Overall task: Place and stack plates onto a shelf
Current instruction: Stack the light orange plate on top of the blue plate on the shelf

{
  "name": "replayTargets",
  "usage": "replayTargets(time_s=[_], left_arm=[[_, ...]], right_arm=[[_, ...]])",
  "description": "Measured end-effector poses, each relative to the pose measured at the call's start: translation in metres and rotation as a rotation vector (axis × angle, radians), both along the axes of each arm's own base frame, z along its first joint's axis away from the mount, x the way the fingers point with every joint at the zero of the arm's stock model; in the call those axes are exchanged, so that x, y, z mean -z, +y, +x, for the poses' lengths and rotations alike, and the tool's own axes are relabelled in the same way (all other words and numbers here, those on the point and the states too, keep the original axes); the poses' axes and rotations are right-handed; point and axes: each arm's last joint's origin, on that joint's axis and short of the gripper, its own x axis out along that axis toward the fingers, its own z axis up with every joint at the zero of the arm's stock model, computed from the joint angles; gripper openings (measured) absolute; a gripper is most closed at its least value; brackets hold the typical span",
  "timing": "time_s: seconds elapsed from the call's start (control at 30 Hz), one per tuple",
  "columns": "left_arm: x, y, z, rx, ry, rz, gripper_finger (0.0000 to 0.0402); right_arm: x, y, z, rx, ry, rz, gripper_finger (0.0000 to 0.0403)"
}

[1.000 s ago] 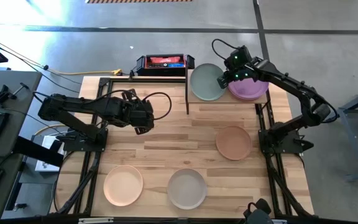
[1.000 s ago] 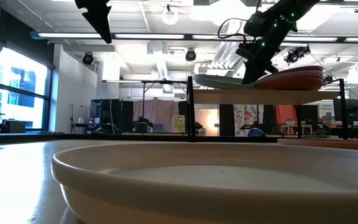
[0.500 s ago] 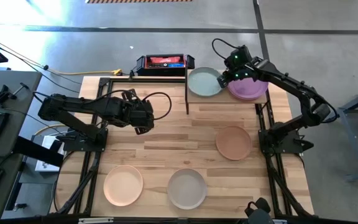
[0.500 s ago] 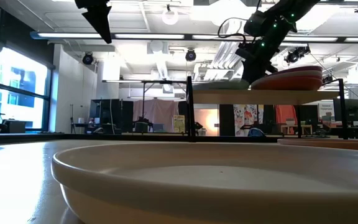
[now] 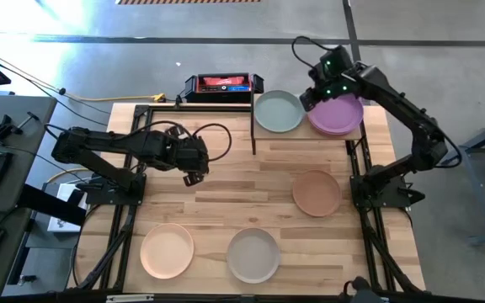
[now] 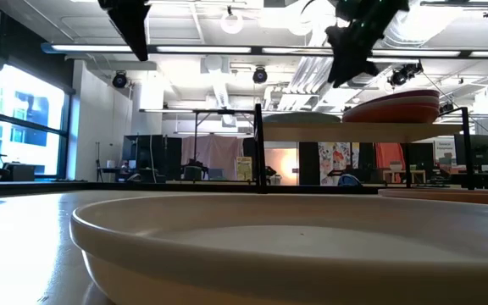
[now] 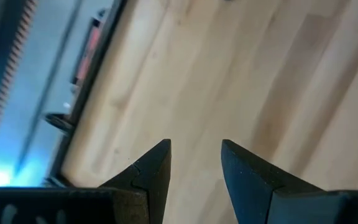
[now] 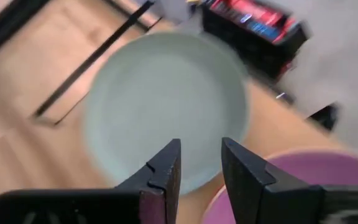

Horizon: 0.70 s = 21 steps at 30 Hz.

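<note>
My right claw point(image 5: 307, 98) hangs over the shelf point(image 5: 310, 139) at the far edge of the surface point(image 5: 226, 194), above the gap between the pale teal plate point(image 5: 278, 111) and the purple plate point(image 5: 337, 115); its fingers point(image 8: 166, 169) stand parted and grasp nothing, clear of both plates. The pale teal plate lies flat on the shelf's left half, just beside the black post point(image 5: 253, 118) at the shelf's left end. The purple plate tops a stack on the shelf's right half; the low view shows an orange-red plate point(image 6: 394, 108) under it, the rest of the stack being too thin to separate. Three plates lie on the surface below the shelf: the tan plate point(image 5: 317, 193) near the right edge, the pale grey plate point(image 5: 253, 255) at the near edge, and the peach plate point(image 5: 167, 250) toward the near left corner, all well apart from one another. My left claw point(image 5: 189, 175) waits over the left half of the surface, fingers point(image 7: 151, 171) spread and empty, bare wood beneath them. A black box with a red label point(image 5: 220, 86) sits beyond the far edge, left of the shelf.
</note>
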Motion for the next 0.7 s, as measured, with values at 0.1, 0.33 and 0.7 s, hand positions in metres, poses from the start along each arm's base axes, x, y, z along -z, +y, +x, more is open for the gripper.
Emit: replayTargets(time_s=[0.1, 0.33, 0.7], left_arm=[[0.001, 0.000, 0.000, -0.038, -0.020, -0.045, 0.0131], [0.001, -0.002, -0.001, -0.127, -0.059, -0.136, 0.0131], [0.003, -0.002, -0.007, -0.218, -0.034, -0.168, 0.0131]], right_arm=[[-0.007, 0.014, 0.000, -0.054, 0.010, 0.114, 0.0094], [0.004, 0.070, 0.010, -0.207, 0.232, 0.357, 0.0094], [0.051, 0.168, 0.040, -0.348, 0.487, 0.507, 0.0094]])
